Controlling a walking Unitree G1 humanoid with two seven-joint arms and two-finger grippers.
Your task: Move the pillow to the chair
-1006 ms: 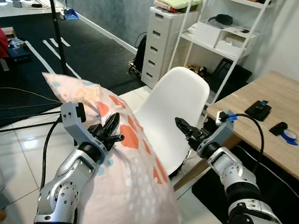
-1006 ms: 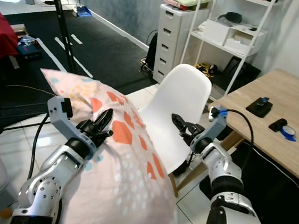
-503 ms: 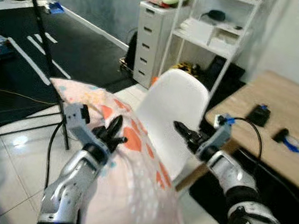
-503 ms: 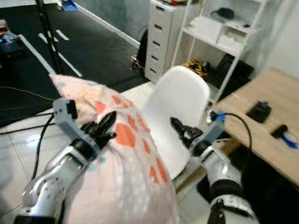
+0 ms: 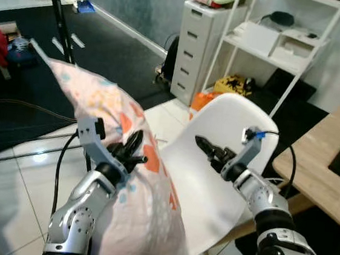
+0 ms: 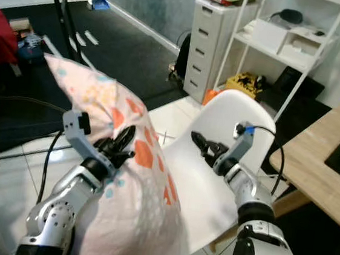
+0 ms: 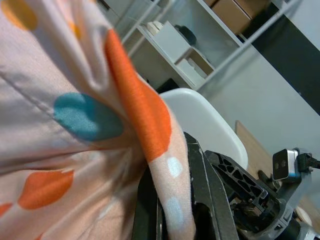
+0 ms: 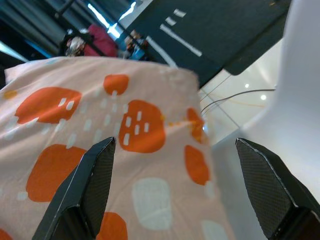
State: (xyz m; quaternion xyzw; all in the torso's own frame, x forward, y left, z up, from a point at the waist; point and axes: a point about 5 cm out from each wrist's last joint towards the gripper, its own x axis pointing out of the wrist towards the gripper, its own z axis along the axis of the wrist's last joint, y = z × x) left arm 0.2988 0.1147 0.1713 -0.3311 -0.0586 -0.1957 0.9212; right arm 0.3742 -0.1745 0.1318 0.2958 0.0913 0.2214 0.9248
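left claw (image 5: 132, 150) pinches the pillow (image 5: 139, 215) — right claw (image 5: 207, 150) (fingers apart) over the chair (image 5: 212, 193).

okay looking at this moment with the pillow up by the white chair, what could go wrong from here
The big pink pillow with orange spots hangs from a pinched fold in the left gripper, so it might slip free. The right gripper is open over the white plastic chair, not holding fabric. The pillow is not on the seat yet and may fall to the floor.

Pillow (image 5: 140, 203) against white chair (image 5: 212, 187)
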